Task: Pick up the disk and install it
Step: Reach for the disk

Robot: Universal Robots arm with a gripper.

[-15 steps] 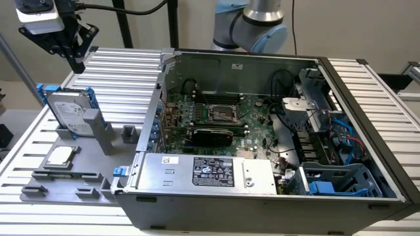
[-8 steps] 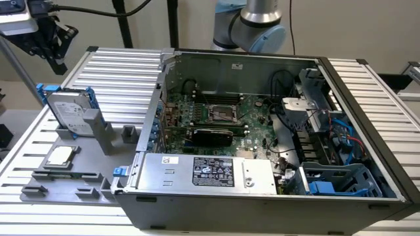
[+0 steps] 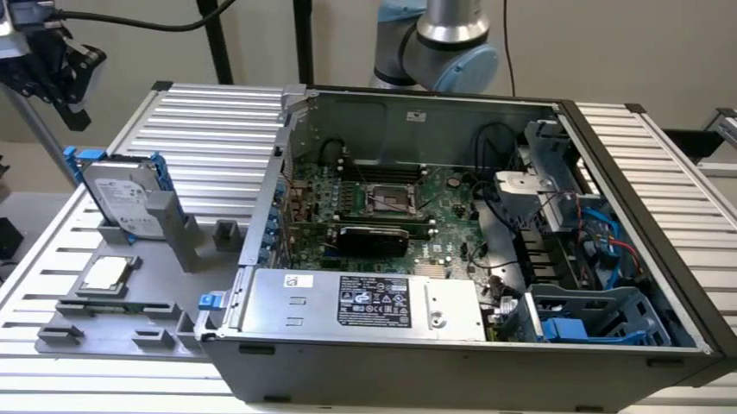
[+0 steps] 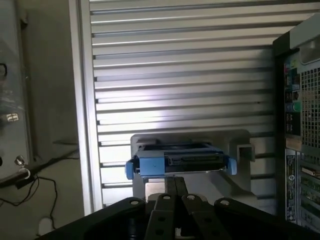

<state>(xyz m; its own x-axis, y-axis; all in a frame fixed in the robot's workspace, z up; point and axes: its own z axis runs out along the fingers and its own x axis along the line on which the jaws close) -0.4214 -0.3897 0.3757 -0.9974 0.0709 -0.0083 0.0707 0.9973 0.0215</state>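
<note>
The disk [image 3: 122, 195] is a silver-grey hard drive with a white label and blue side rails. It stands upright in a slot of the grey holder [image 3: 173, 226] at the exterior view's left. In the wrist view I look down on the disk's [image 4: 180, 161] narrow top edge with its blue rails. My gripper [image 3: 60, 82] hangs high above and behind the disk, well apart from it. Its black fingers [image 4: 171, 189] lie pressed together, shut, with nothing between them.
An open computer case [image 3: 645, 216] takes up the middle and the exterior view's right, with motherboard [image 3: 392, 207], power supply [image 3: 368, 302] and a blue drive cage [image 3: 593, 315]. A small silver square chip [image 3: 103, 274] lies on the grey fixture. Ribbed aluminium table [image 3: 219, 121] surrounds everything.
</note>
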